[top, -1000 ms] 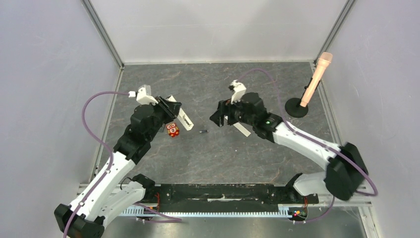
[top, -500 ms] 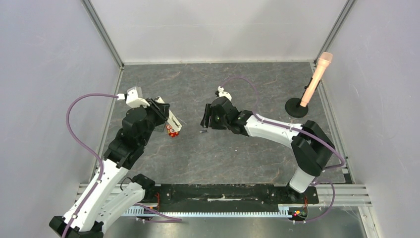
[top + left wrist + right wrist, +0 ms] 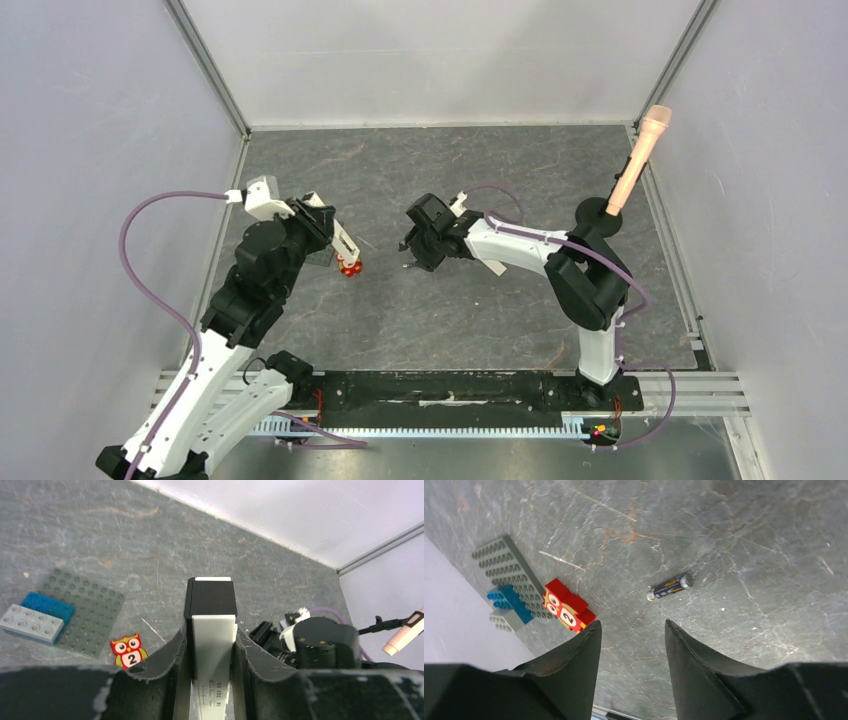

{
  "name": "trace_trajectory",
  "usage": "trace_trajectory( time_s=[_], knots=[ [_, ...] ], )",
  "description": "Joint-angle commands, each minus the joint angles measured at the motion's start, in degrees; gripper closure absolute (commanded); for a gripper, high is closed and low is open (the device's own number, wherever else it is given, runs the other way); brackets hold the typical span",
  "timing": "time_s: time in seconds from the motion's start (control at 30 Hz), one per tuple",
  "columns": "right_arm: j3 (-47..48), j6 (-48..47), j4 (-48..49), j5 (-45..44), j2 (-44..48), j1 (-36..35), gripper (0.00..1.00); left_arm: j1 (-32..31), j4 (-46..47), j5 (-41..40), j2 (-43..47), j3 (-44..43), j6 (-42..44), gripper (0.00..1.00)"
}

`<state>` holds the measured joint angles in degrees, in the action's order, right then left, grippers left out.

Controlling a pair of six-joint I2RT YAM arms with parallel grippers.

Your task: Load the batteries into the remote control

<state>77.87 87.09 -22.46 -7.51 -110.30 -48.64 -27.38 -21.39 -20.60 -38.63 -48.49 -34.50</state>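
My left gripper (image 3: 211, 630) is shut on the white remote control (image 3: 212, 645), whose dark end (image 3: 210, 597) points away from me. In the top view it (image 3: 335, 235) holds the remote (image 3: 345, 243) above the table at centre left. My right gripper (image 3: 632, 622) is open and empty, pointing down at the table. One small dark battery (image 3: 669, 586) lies on the table just ahead of its fingertips, apart from them. In the top view my right gripper (image 3: 415, 250) hovers at mid-table. The second battery is out of view.
A red owl toy (image 3: 568, 611) lies left of the battery, also seen below the remote (image 3: 349, 266). A grey studded plate (image 3: 85, 612) with blue and grey bricks lies beyond it. A pink microphone (image 3: 632, 165) on a black base stands at the back right.
My right gripper has swung left and down over the battery. My left gripper has shifted slightly left with the remote still held.
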Motion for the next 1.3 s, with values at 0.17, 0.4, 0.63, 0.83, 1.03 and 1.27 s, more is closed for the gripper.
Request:
trace_trajectory(
  time_s=[0.17,0.4,0.63,0.83,1.03,1.27],
  knots=[
    [3.81,17.14,-6.99,0.25,-3.96,-0.09,0.55,0.21,0.70,-5.42,3.63,-5.49,7.41,0.98],
    [6.66,23.53,-8.74,0.07,-7.81,0.55,0.64,0.17,-0.48,-4.38,5.52,-5.41,8.04,0.98],
    [9.60,27.54,-12.02,0.42,-10.11,2.09,0.71,0.21,-1.37,-5.31,8.54,-5.59,8.72,0.98],
    [9.20,28.49,-13.81,4.77,-11.06,3.68,0.78,0.18,-1.34,-5.58,8.84,-5.29,8.80,0.98],
    [10.64,28.98,-14.50,6.22,-12.69,4.68,0.79,0.22,-1.44,-5.50,8.57,-5.74,9.45,0.98],
    [12.60,26.55,-16.18,5.61,-13.62,4.70,0.91,0.21,-1.66,-5.53,8.10,-5.92,9.58,0.98]
  ],
)
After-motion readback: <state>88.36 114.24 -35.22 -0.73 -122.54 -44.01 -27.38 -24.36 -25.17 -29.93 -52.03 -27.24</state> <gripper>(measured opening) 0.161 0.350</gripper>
